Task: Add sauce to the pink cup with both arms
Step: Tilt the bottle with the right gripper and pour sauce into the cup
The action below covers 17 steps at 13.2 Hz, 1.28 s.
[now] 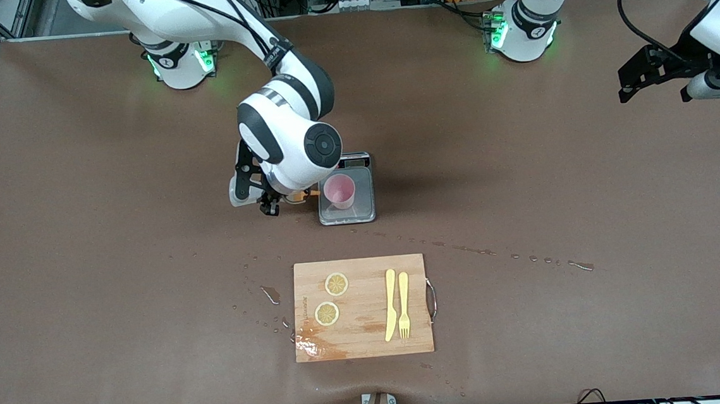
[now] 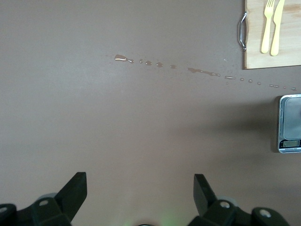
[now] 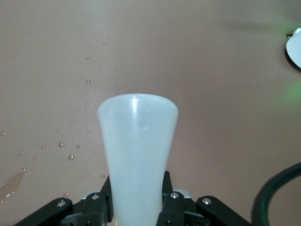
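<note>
Sauce [image 3: 137, 160] clamped in right gripper [image 1: 269, 203] beside pink cup [image 1: 339, 191], nozzle toward cup; left gripper [image 2: 140, 188] fingers wide, empty, waits over desk [image 1: 86, 278] end.

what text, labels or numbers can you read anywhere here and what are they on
No text can be read for certain.
Scale: its display shows no digits that can be made out.
Cutting board: a faint line of print along the edge toward the right arm's end, too small to read.
Right arm's base and left arm's base: small round marks, too blurred to read.
Pink cup, sauce bottle: no label visible.
</note>
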Motion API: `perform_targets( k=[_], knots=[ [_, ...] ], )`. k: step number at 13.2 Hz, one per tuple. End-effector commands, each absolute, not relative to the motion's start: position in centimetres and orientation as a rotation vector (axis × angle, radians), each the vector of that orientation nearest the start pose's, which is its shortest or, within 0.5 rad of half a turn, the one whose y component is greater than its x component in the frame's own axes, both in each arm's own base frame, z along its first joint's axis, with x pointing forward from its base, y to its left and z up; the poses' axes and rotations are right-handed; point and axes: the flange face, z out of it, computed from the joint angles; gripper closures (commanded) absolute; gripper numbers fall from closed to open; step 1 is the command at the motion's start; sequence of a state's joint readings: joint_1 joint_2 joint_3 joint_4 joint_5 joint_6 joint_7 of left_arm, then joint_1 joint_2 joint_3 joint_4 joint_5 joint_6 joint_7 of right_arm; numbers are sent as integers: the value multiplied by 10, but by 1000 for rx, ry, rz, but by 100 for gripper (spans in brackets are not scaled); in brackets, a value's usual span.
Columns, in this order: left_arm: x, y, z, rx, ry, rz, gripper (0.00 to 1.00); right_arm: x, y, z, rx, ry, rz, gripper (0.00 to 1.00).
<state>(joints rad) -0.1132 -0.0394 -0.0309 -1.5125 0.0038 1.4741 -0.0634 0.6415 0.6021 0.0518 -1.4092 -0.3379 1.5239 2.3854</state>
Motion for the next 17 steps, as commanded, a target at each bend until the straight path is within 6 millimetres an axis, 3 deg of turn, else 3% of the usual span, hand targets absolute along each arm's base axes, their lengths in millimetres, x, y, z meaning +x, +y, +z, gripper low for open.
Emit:
perform_targets(
  k=[1, 3, 9, 12, 17],
  knots=[
    [521, -77, 673, -3128, 164, -21, 0, 529, 410, 325, -2488, 2592, -661, 67],
    [522, -78, 672, -3127, 166, -18, 0, 528, 411, 324, -2498, 2591, -669, 79],
    [523, -78, 669, -3128, 169, -11, 0, 523, 416, 322, -2514, 2579, -667, 84],
    [524, -76, 669, -3129, 164, -13, 0, 530, 408, 329, -2524, 2571, -626, 88],
    [524, -76, 669, -3129, 167, -11, 0, 563, 369, 367, -2461, 2550, -265, 91]
  ],
)
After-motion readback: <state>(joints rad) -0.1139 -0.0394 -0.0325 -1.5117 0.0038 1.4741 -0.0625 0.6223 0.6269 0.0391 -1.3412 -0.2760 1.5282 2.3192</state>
